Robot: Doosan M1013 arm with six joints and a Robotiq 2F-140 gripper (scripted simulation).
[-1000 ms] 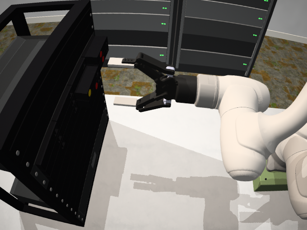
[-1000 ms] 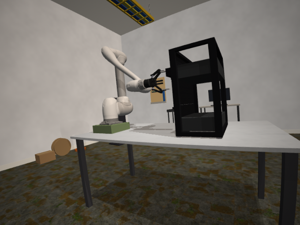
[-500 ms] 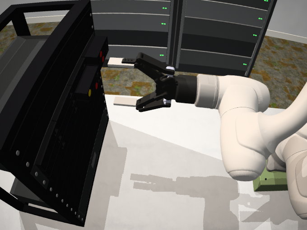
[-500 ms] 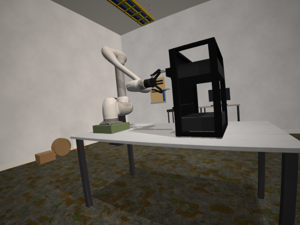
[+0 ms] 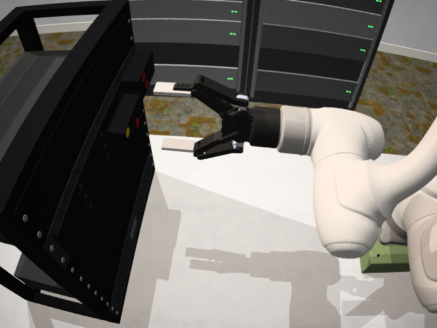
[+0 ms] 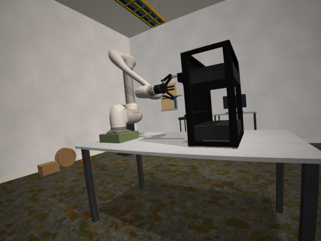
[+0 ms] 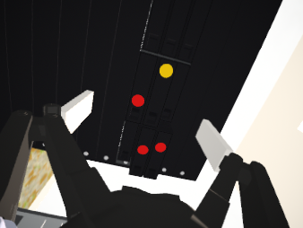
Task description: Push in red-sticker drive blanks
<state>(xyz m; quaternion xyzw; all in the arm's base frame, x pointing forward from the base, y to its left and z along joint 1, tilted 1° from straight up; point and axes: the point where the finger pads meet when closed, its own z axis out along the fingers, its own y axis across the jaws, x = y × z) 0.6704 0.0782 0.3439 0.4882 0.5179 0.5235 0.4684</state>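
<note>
Drive blanks marked with red stickers sit high on the front face of the black rack [image 5: 88, 10], and the gripper [image 5: 166, 116] hangs just in front of them with its fingers spread fully apart and nothing between them. Nearest in the wrist view, the two pale fingertips frame the face; beyond them a pair of red-stickered blanks [image 7: 151, 147] lies side by side, a third red-stickered blank [image 7: 137, 100] sits one row on, and a yellow-stickered blank [image 7: 166, 70] lies furthest, next to it. The top view suggests that some blanks stand proud of the face, so the pushing appears not yet done. The main risk is that the rack rests loose on the white table [image 6: 272, 150] and the targets are high up: a hard or fast push could slide it off its spot or rock it backwards. With the fingers this wide, one tip could also catch the yellow-stickered blank or the rack's frame while another presses a red one, which would seat the wrong piece or drag the rack sideways.
</note>
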